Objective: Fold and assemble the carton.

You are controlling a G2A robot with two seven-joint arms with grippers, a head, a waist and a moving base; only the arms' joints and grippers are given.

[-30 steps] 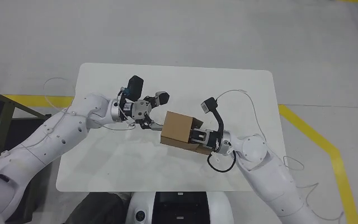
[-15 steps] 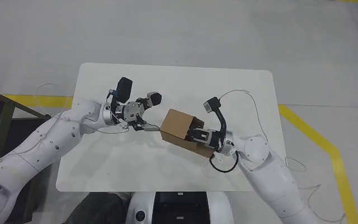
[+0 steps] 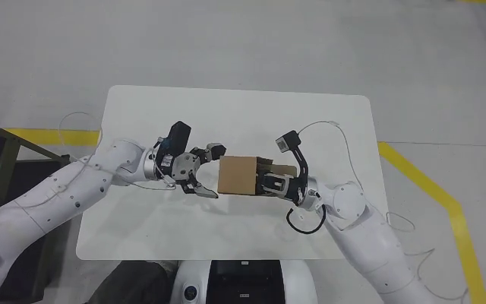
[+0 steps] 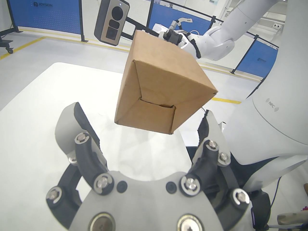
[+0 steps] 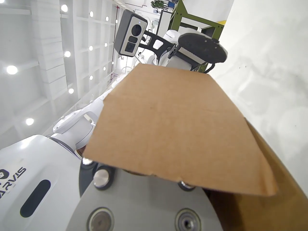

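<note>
A brown carton (image 3: 237,175) hangs above the middle of the white table (image 3: 152,114), its folded closed end toward my left gripper (image 3: 209,171). That gripper is open, one finger on each side of the closed end and a small gap away from it. In the left wrist view the carton (image 4: 158,85) floats beyond my left gripper (image 4: 141,111), showing interlocked flaps. My right gripper (image 3: 266,182) is shut on the carton at its open end. In the right wrist view a loose flap of the carton (image 5: 180,133) hides my right fingers, and a left gripper pad (image 5: 203,49) shows beyond it.
A thin white cable (image 3: 326,125) loops over the table's right part. The table's near edge runs under my right arm. A green frame (image 3: 11,152) stands off the table's left side. Bare tabletop lies behind the carton.
The left gripper drew back from the carton, then came in low and now faces its closed end. The carton turned from slanted to square.
</note>
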